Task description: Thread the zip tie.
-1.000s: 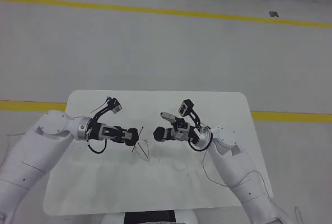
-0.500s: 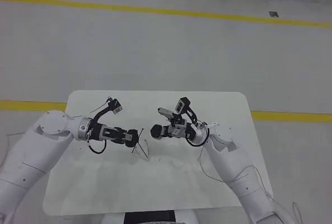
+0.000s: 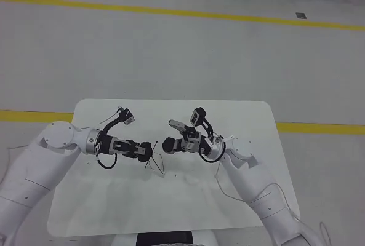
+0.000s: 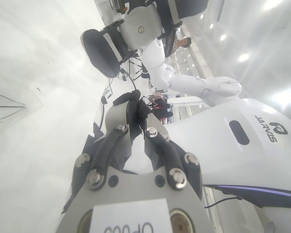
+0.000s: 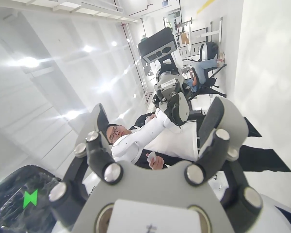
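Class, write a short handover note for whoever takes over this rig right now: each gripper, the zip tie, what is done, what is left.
Grippers: left gripper shut on the zip tie, above the middle of the table; right gripper open, empty, facing it across a gap.
Done: zip tie lifted and held.
Left: right gripper likely takes the free end, then thread it; no threading seen yet.

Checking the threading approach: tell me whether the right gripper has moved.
Yes. In the top view the right gripper has slid away from the table's right edge toward the left gripper, which holds the zip tie.
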Motion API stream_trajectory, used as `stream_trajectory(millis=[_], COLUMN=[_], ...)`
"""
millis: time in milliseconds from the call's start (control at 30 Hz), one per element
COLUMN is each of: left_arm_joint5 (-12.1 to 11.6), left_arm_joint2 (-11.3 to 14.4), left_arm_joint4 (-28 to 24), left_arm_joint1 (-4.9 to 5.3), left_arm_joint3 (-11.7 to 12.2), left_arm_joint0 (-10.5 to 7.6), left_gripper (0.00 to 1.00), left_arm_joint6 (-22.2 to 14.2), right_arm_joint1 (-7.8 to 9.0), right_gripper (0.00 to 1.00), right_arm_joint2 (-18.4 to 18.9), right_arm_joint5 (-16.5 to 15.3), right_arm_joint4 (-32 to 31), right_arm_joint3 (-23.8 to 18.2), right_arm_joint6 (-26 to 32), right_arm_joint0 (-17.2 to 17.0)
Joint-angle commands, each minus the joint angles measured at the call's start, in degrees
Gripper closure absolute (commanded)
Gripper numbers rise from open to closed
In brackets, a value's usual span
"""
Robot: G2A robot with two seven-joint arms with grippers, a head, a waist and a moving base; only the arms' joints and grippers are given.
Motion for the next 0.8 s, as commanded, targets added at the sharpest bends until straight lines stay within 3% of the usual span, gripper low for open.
stream_trajectory(millis=[0, 67, 167, 400, 767], left_arm_joint5=[0.0, 0.0, 0.0, 0.0, 0.0], left_arm_joint2=[0.0, 0.0, 0.0, 0.0, 0.0], left_arm_joint4=[0.0, 0.0, 0.0, 0.0, 0.0], left_arm_joint1=[0.0, 0.0, 0.0, 0.0, 0.0], left_arm_joint3=[0.0, 0.0, 0.0, 0.0, 0.0], left_arm_joint0=[0.0, 0.0, 0.0, 0.0, 0.0], left_gripper=[1.0, 1.0, 1.0, 1.0, 1.0], left_arm_joint6=[0.0, 0.0, 0.0, 0.0, 0.0], right_arm_joint1=[-0.04, -0.07, -0.1, 0.06, 0.33], right_gripper=[0.22, 0.45, 0.57, 0.65, 0.69], right_arm_joint2=[-0.13, -0.22, -0.31, -0.01, -0.2], right_arm_joint5=[-0.28, -0.41, -0.8, -1.03, 0.12], right_arm_joint4=[-0.11, -0.39, -0.74, -1.02, -1.71], right_arm_joint3=[-0.23, -0.46, -0.86, -1.52, -2.62], right_arm_joint6=[-0.57, -1.21, -1.93, -1.88, -0.59], right_arm_joint0=[-0.19, -0.32, -0.58, -1.85, -3.09])
